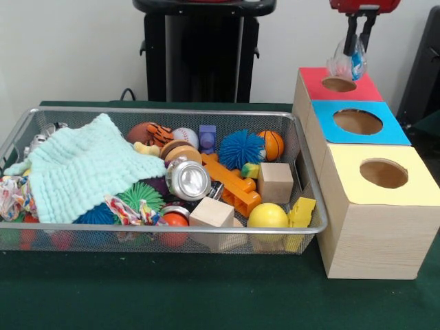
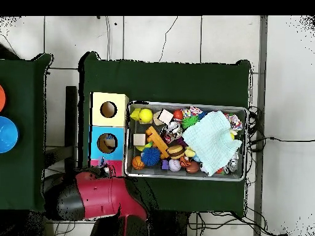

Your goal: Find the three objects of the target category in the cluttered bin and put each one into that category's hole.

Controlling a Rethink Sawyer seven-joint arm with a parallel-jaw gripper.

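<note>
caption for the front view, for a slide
Gripper holds a clear crumpled item above the red-topped box's hole, beside a cluttered wire bin.

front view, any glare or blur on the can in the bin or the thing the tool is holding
Front view: the can shows a bright glare patch on its shiny end; the clear bag held in the tool above the red hole looks soft and hard to make out. Overhead view: the arm partly hides the tool and the bag.

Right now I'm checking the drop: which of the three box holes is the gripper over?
The red-topped hole, farthest back in the front view. The gripper hangs above it holding a clear crinkly object; the blue hole and yellow hole sit nearer.
</note>
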